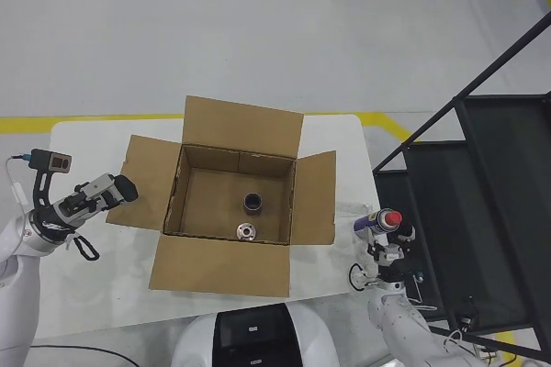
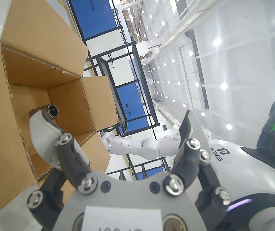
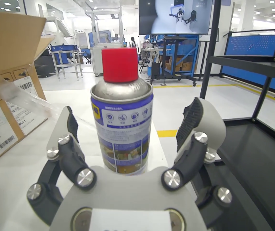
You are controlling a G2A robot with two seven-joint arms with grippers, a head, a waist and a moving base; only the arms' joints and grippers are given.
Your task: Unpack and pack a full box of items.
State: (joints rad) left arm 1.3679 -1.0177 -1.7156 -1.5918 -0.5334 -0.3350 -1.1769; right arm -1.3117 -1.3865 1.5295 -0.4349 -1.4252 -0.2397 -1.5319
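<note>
Standing upright near the bench's (image 1: 101, 294) right edge, the spray can (image 3: 123, 111) sits between the right gripper's (image 3: 130, 115) spread fingers, with gaps on both sides. Farther off, the left gripper (image 1: 119, 192) hovers at the open box's (image 1: 230, 124) left flap, its fingers also apart. Inside lie a dark cylinder (image 1: 253, 200) and a small round part (image 1: 246, 230).

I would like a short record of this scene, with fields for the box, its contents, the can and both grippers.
box: brown cardboard box, open, flaps spread, middle of white table
inside box: dark cylinder; small round metal piece nearer the robot
can: red-capped blue spray can, upright near table's right edge
left gripper: open, empty, left of box
right gripper: open, fingers either side of can, not touching
</note>
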